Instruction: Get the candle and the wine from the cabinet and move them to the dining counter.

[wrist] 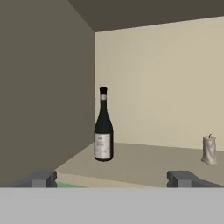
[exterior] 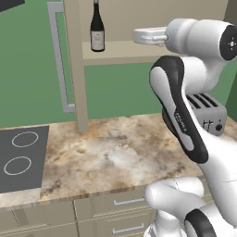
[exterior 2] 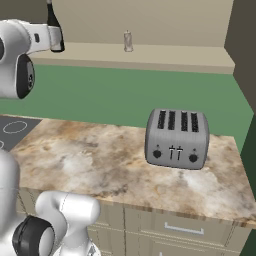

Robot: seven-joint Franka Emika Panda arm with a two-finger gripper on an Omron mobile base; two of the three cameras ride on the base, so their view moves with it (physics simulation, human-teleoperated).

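A: Where's the wine (wrist: 103,127)?

B: Upright on the cabinet (exterior: 76,65) shelf, left of centre in the hand view; candle (wrist: 209,150) at far right.

A: Handling?

B: Probably heavy, slick, breakable glass. Grip the body at the label.

A: Arm?

B: Raised level to the shelf, pincer (wrist: 113,178) wide and empty.

Even, soft rendered light; sharp, no glare.

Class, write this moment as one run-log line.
hand: open, facing cabinet | wine: upright on shelf, untouched | candle: right of wine, untouched
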